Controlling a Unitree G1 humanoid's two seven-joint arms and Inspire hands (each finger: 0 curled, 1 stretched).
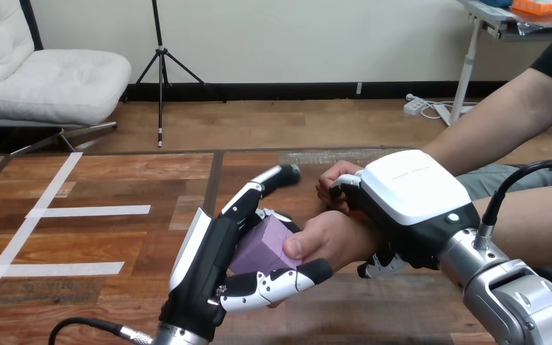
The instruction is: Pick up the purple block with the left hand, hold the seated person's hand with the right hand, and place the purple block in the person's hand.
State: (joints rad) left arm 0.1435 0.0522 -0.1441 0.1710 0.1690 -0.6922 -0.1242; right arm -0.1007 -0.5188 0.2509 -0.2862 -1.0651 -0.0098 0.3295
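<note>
Left hand (212, 262): rises from the bottom edge at centre-left, back shell turned to the view's left, palm towards the person. Fingers and thumb (280, 282) are open around the purple block (259, 248); the thumb is under the block's lower edge, and one finger (269, 181) reaches up and over it. Purple block: held off the table against the left palm, at the view's centre, touching the person's hand (330, 236). Person's hand: comes in from the right, level with the block, with its thumb (295, 248) laid on the block's near corner. Both the left hand and the person's hand are therefore on the block. Right hand (410, 190): enters from the lower right, white shell uppermost, clasped on the person's wrist (363, 241); its fingers (346, 188) wrap over the top and a fingertip (377, 267) shows underneath. Wooden table (115, 169): carries white tape strips (90, 210) at the left, well apart from both hands.
</note>
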